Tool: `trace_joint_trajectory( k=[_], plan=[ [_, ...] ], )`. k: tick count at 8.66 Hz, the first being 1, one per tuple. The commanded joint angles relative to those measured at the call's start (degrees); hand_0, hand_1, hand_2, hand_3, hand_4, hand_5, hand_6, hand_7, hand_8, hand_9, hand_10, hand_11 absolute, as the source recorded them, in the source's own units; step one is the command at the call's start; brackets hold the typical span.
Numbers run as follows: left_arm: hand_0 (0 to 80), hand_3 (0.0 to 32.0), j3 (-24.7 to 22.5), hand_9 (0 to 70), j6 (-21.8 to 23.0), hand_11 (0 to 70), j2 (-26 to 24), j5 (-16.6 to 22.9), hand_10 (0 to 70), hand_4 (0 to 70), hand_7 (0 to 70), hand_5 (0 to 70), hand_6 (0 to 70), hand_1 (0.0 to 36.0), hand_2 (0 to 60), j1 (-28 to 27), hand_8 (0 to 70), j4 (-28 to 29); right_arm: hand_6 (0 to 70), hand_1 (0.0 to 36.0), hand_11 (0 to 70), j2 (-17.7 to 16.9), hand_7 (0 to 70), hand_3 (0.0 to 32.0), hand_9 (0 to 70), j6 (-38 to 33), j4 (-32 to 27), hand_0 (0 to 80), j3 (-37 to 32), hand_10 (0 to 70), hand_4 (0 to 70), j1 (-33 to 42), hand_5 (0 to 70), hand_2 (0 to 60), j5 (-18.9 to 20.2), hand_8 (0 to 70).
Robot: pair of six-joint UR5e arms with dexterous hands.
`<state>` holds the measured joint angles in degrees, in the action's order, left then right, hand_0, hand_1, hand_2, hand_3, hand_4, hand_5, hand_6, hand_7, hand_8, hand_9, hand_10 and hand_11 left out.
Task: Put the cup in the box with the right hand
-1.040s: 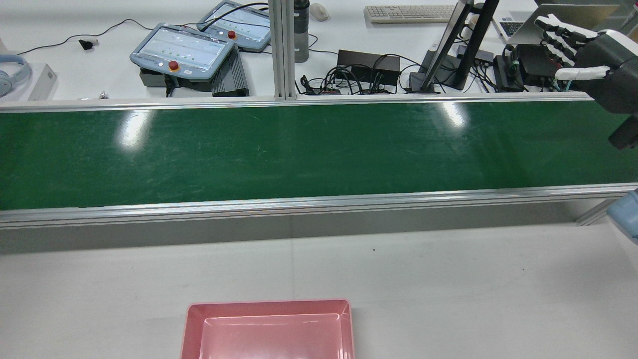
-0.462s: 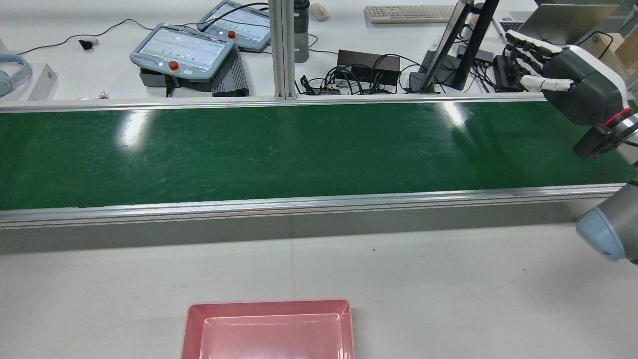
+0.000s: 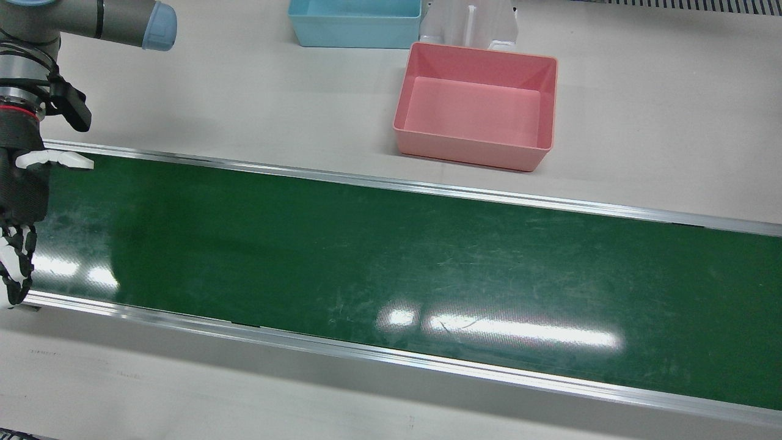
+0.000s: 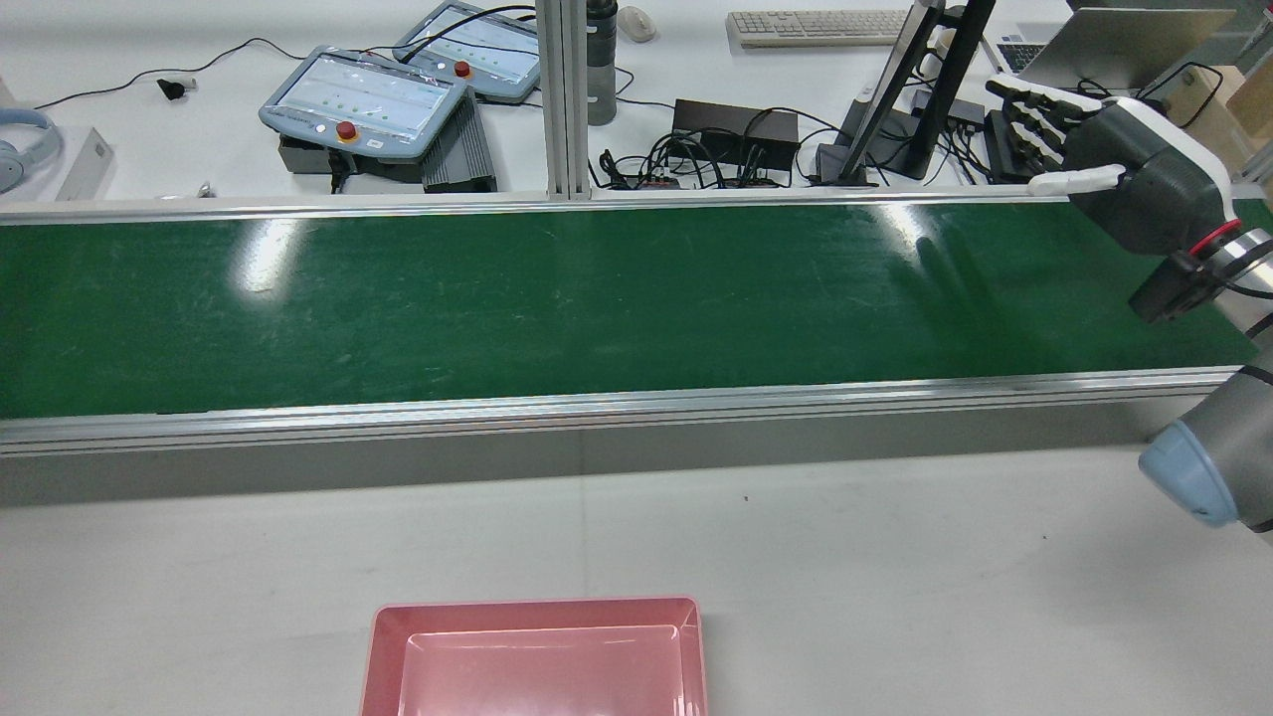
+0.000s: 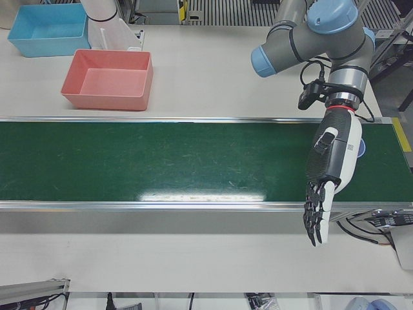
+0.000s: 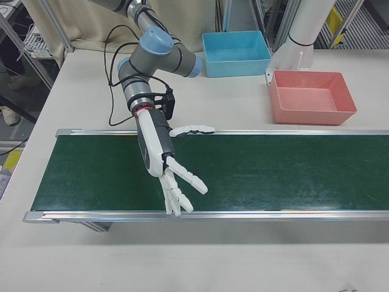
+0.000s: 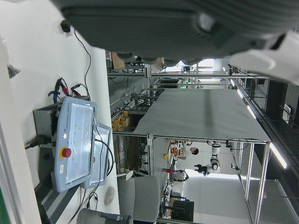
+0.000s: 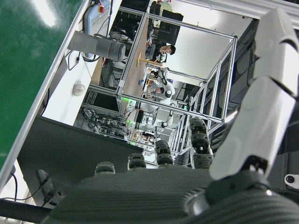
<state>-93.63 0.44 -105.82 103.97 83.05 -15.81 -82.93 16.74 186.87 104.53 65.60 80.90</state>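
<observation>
No cup shows clearly in any view. The pink box (image 3: 470, 153) stands empty on the white table beside the green belt (image 3: 391, 263); it also shows as the pink box (image 4: 537, 605) at the near edge of the rear view. My right hand (image 6: 159, 146) hovers over the belt's end, open, fingers spread, holding nothing, far from the box (image 6: 313, 115). It appears at the right hand (image 4: 1134, 179) and the right hand (image 3: 21, 183). My left hand (image 5: 332, 155) hangs open over the belt's other end. A small light-blue round thing (image 5: 362, 147) peeks from behind it; I cannot tell what it is.
A blue box (image 3: 354, 27) stands past the pink one, next to a white pedestal (image 3: 470, 24). Beyond the belt's far rail in the rear view lie teach pendants (image 4: 363, 99), cables, a keyboard and a monitor stand (image 4: 895, 99). An upright aluminium post (image 4: 562, 99) rises there.
My right hand has swung in from the rear view's right edge toward the belt and come lower, still open. The arm's blue-capped elbow has come further into view.
</observation>
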Motion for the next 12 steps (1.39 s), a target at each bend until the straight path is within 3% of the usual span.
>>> trace_joint_trajectory(
  k=[1,3,5,6,7,8,12],
  plan=[
    [0.0,0.0,0.03,0.0,0.00,0.0,0.00,0.00,0.0,0.0,0.0,0.0,0.0,0.0,0.0,0.01,0.0,-0.01,3.6,14.4,0.0,0.31,7.9,0.0,2.7,0.05,-0.01,55.8,0.24,0.0,6.5,-0.73,5.8,1.9,-0.30,0.3],
    [0.0,0.0,0.03,0.0,0.00,0.0,0.00,0.00,0.0,0.0,0.0,0.0,0.0,0.0,0.0,0.01,0.0,-0.01,3.4,19.4,0.0,0.22,6.3,0.0,2.3,-0.21,-0.01,56.0,0.15,0.0,3.7,-0.73,6.4,6.1,-0.13,0.2],
    [0.0,0.0,0.03,0.0,0.00,0.0,0.00,0.00,0.0,0.0,0.0,0.0,0.0,0.0,0.0,-0.08,0.0,-0.01,3.2,17.9,0.0,0.75,5.0,0.0,2.3,-0.48,-0.01,57.4,0.06,0.0,7.0,-0.73,6.5,3.6,-0.21,0.3],
    [0.0,0.0,0.03,0.0,0.00,0.0,0.00,0.00,0.0,0.0,0.0,0.0,0.0,0.0,0.0,0.00,0.0,-0.01,3.3,23.8,0.0,1.01,5.1,0.0,2.2,-0.48,-0.01,54.3,-0.02,0.0,1.8,-0.73,6.6,14.9,-0.30,0.2],
    [0.0,0.0,0.03,0.0,0.00,0.0,0.00,0.00,0.0,0.0,0.0,0.0,0.0,0.0,0.0,0.01,0.0,-0.01,3.3,16.4,0.0,1.01,5.4,0.0,2.2,-0.48,0.07,59.6,-0.03,0.0,9.5,-0.73,6.6,1.3,-0.30,0.2],
    [0.0,0.0,0.03,0.0,0.00,0.0,0.00,0.00,0.0,0.0,0.0,0.0,0.0,0.0,0.0,0.01,0.0,-0.01,3.3,17.8,0.0,1.01,5.3,0.0,2.2,-0.48,0.68,59.3,-0.03,0.0,8.2,-0.73,6.6,2.4,-0.30,0.2],
    [0.0,0.0,0.03,0.0,0.00,0.0,0.00,0.00,0.0,0.0,0.0,0.0,0.0,0.0,0.0,0.01,0.0,-0.01,3.2,16.7,0.2,1.10,4.0,0.0,1.8,-0.39,0.95,63.1,-0.03,0.0,11.3,-0.73,7.0,0.0,-0.30,0.0]
  ],
)
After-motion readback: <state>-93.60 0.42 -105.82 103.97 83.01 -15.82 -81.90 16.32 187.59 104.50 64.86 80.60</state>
